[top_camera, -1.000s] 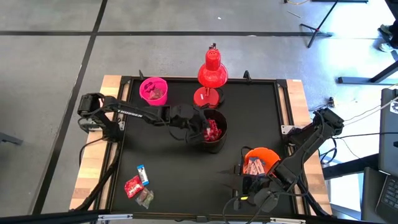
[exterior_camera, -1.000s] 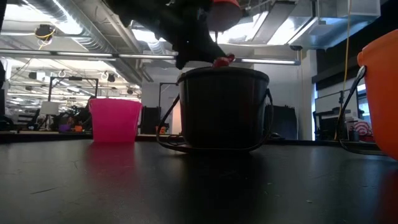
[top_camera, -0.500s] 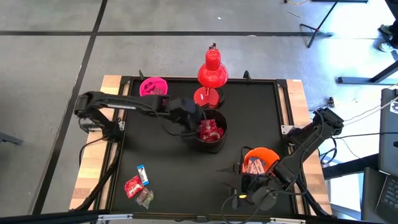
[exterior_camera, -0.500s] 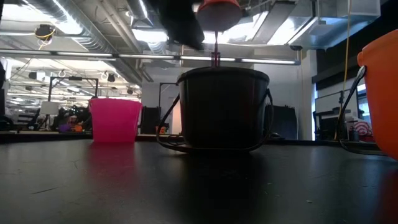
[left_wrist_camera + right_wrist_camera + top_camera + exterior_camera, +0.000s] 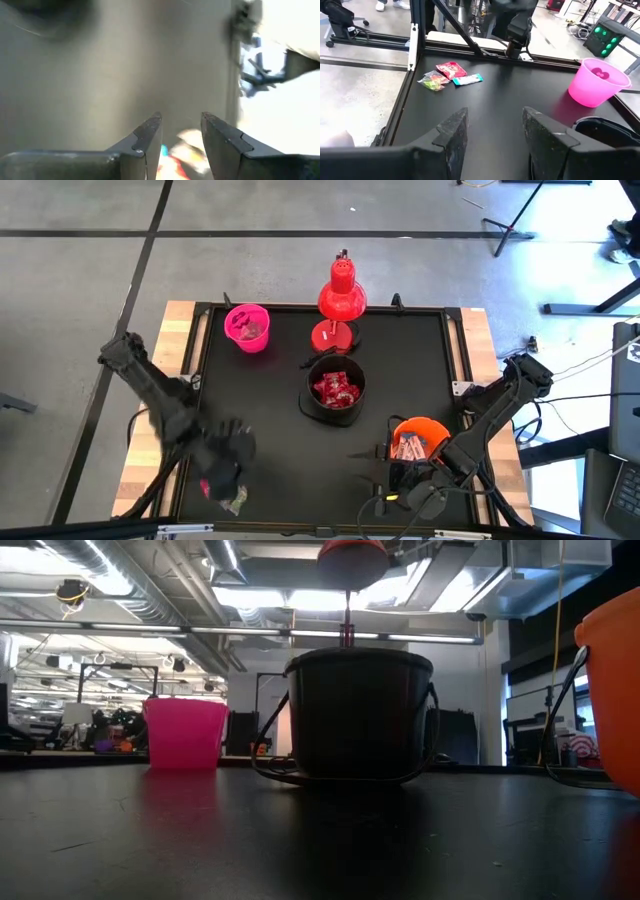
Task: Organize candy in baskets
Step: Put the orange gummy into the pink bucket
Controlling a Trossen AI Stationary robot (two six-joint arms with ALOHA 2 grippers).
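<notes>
My left gripper (image 5: 228, 463) hovers open over the loose candy near the table's near-left corner. There a red sweet (image 5: 212, 483) and a grey-green one (image 5: 236, 500) show; in the right wrist view a white-and-blue sweet (image 5: 468, 79) lies beside them. The left wrist view (image 5: 181, 127) shows candy (image 5: 172, 160) just below the fingers, not touched. The black bucket (image 5: 335, 390) holds red sweets, the pink bucket (image 5: 247, 327) stands at the far left, and the orange bucket (image 5: 418, 438) holds sweets at the near right. My right gripper (image 5: 490, 132) waits open beside the orange bucket.
A red desk lamp (image 5: 340, 300) stands on its round base just behind the black bucket. Raised black rails (image 5: 190, 380) frame the mat. The mat's middle (image 5: 290, 450) between the loose candy and the buckets is bare. Cables hang off the near edge.
My left gripper left the black bucket, where a red sweet showed at its fingertips a second ago and no longer shows. It rose, then swung fast toward the near-left corner and now hangs over the loose candy. The right arm kept still.
</notes>
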